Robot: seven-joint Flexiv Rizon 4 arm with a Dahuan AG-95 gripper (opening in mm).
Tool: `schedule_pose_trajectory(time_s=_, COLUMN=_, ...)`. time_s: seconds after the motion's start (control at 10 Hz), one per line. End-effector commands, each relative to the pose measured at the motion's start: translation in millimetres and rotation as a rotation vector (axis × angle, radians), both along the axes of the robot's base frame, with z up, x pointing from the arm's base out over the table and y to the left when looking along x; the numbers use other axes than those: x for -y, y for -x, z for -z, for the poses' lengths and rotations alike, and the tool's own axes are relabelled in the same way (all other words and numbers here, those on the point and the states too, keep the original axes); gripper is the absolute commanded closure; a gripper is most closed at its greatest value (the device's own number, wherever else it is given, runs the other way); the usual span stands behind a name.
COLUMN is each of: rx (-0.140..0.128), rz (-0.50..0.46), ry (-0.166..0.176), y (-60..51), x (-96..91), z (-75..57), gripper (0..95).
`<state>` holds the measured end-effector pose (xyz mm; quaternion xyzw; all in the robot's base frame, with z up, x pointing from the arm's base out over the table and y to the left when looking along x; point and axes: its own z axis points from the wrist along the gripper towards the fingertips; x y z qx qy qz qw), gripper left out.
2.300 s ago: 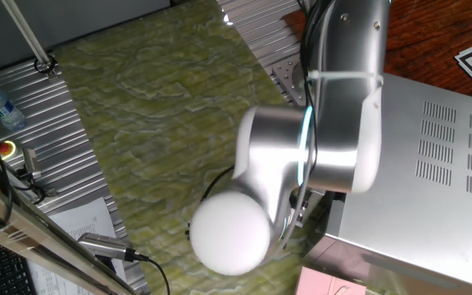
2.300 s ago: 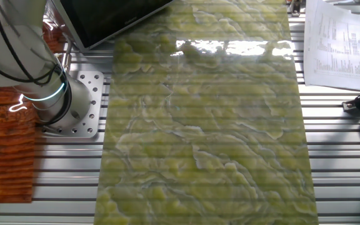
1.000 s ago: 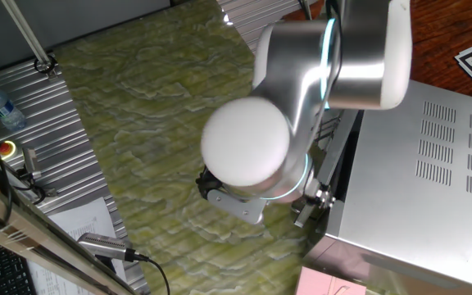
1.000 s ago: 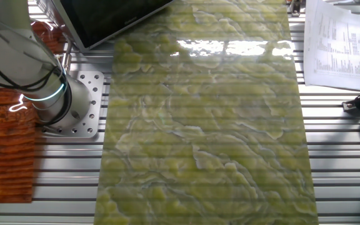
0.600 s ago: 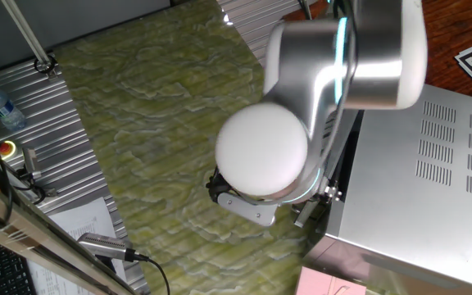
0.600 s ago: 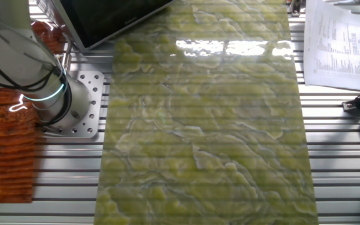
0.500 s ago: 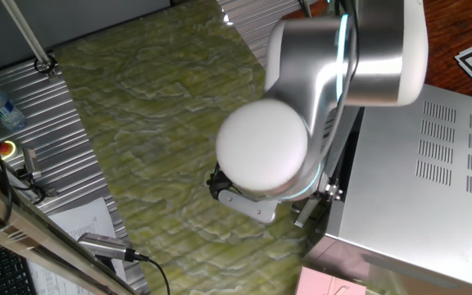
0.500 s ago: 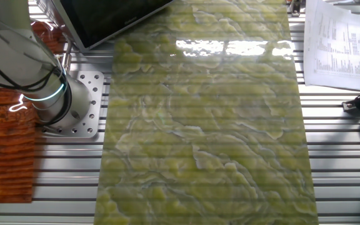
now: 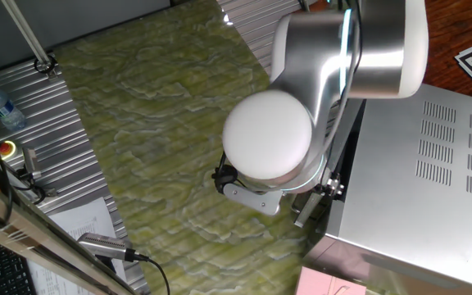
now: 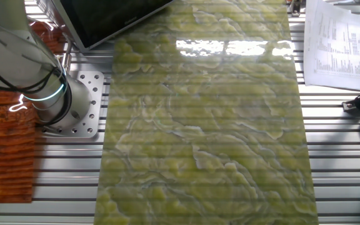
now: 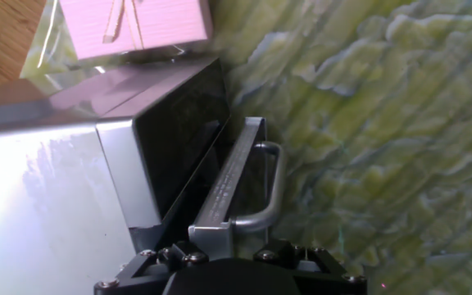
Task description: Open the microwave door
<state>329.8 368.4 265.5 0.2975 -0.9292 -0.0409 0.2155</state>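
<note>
Swinging outward since the earlier frames, the arm sits beside the microwave [image 9: 420,176] at the table's edge. Its door [image 11: 220,176] is now ajar by a narrow gap, most of the swing remaining. Green mat [image 9: 154,123] offers open room. The gripper [image 11: 236,262] sits at the handle [image 11: 269,192]; its jaws are about half open.

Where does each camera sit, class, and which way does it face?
One fixed view: high above, looking down on the arm's white joint, the microwave and the green mat.
The other fixed view: overhead from another side, showing the mat and the arm's base.
Hand view: on the hand, facing the microwave door, ajar, and its handle; the gripper mount shows.
All share the mat.
</note>
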Motion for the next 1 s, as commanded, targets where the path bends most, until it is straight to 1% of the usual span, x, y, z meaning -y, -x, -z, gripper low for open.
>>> schedule_pose_trajectory(time_s=0.1, rx=0.005, rz=0.007, ry=0.006, y=0.1, x=0.2, z=0.3, gripper=38.0)
schedule_pose_trajectory(time_s=0.4, rx=0.010, rz=0.013, ry=0.014, y=0.4, x=3.3, z=2.1, gripper=38.0)
schedule_pose_trajectory(time_s=0.6, rx=0.017, rz=0.005, ry=0.046, y=-1.5, x=8.7, z=5.3, gripper=38.0)
schedule_pose_trajectory(time_s=0.7, rx=0.021, rz=0.000, ry=0.062, y=-4.8, x=14.1, z=8.1, gripper=38.0)
schedule_pose_trajectory(time_s=0.8, rx=0.025, rz=0.000, ry=0.066, y=-8.0, x=19.5, z=9.8, gripper=38.0)
schedule_pose_trajectory(time_s=0.9, rx=0.038, rz=0.001, ry=0.066, y=-11.0, x=26.8, z=11.3, gripper=38.0)
schedule_pose_trajectory(time_s=1.0, rx=0.042, rz=-0.006, ry=0.062, y=-13.0, x=33.6, z=12.0, gripper=38.0)
